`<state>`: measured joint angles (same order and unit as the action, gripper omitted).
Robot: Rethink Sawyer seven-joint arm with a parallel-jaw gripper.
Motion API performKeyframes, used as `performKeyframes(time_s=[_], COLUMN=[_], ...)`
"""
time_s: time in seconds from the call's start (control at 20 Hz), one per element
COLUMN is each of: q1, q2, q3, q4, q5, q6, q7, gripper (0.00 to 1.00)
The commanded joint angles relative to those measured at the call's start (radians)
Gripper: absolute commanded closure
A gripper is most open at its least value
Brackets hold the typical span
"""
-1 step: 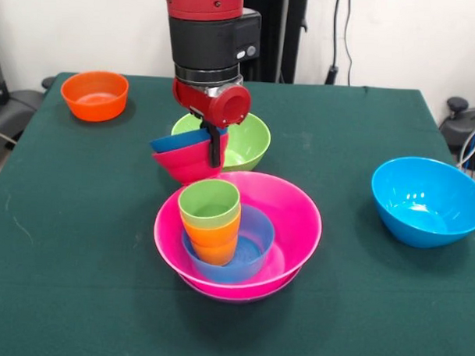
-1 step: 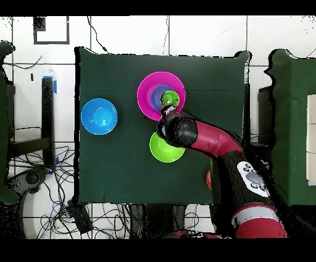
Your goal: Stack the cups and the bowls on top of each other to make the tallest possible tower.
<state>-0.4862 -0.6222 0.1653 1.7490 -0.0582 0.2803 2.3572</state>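
Above the tower's (image 1: 237,233) far rim, pincer (image 1: 215,150) clamped on a red bowl (image 1: 187,164) with a dark-blue bowl (image 1: 180,139) nested inside, held tilted clear of the table (image 1: 79,243). Tower centre-table: pink bowl (image 1: 298,219) base, light-blue bowl (image 1: 255,241), orange cup (image 1: 218,240), green cup (image 1: 209,202) on top. Lift height likely chosen to clear the cups. Lime bowl (image 1: 250,139), sky-blue bowl (image 1: 428,202), orange bowl (image 1: 94,95) unstacked.

Red and black arm reaching down over the surface's middle, wrist vertical, gripper (image 1: 216,150) pointing downward, clamped on the rim of nested red and dark-blue bowls (image 1: 187,155), holding them aloft
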Motion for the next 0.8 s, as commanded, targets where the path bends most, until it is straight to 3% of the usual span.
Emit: performKeyframes(time_s=[0.05,0.3,0.8], q1=[0.036,0.046,0.039], q2=[-0.016,-0.067,-0.115], q3=[0.084,0.053,0.041], q4=[-0.035,-0.047,-0.057], q5=[0.037,0.036,0.022], q6=[0.091,0.185,0.278], q7=[0.043,0.03,0.014], gripper=[1.0,1.0,1.0])
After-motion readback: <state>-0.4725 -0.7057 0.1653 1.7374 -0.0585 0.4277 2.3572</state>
